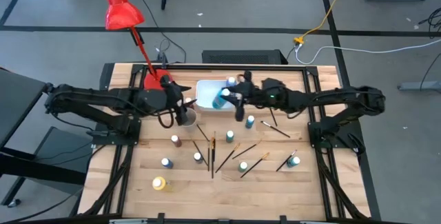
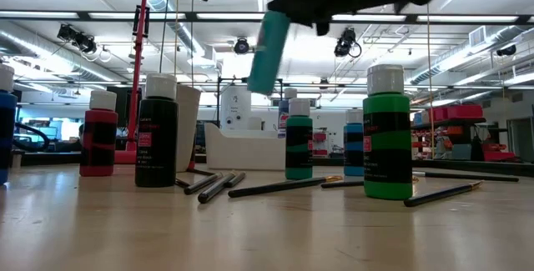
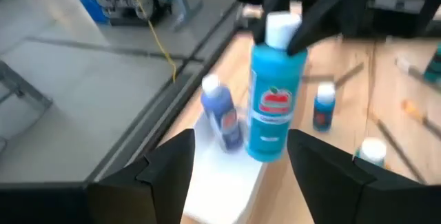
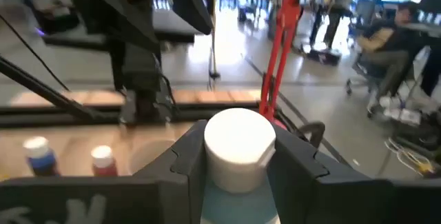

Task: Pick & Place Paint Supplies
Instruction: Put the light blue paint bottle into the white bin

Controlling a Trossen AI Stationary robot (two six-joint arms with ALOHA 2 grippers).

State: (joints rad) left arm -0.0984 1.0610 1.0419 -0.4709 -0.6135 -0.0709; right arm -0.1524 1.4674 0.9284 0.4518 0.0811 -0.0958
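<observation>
A teal paint bottle (image 1: 222, 98) with a white cap hangs over a white bin (image 1: 207, 86) at the table's far middle, with my right gripper (image 1: 233, 93) shut on it. In the low view the bottle (image 2: 267, 50) is tilted, high above the bin (image 2: 242, 150). A blue bottle (image 3: 224, 117) lies inside the bin (image 3: 220, 182). My left gripper (image 3: 241, 162) is open, just left of the bin (image 1: 187, 104), level with the teal bottle (image 3: 272, 100) and touching nothing. More bottles (image 1: 175, 140) and paintbrushes (image 1: 212, 151) are spread over the table's near half. My right gripper pinches the teal bottle's white cap (image 4: 238, 148) between its two fingers. The fingers (image 3: 310, 24) come roughly level from the table's right. The bottle's body hangs below them, tilted, lifted clear above the bin.
A red desk lamp (image 1: 122, 10) stands at the far left, its base beside the bin. Close to the low camera stand a black bottle (image 2: 156, 142), a red one (image 2: 99, 133) and a green one (image 2: 385, 133). A yellow bottle (image 1: 159, 182) stands near the front left.
</observation>
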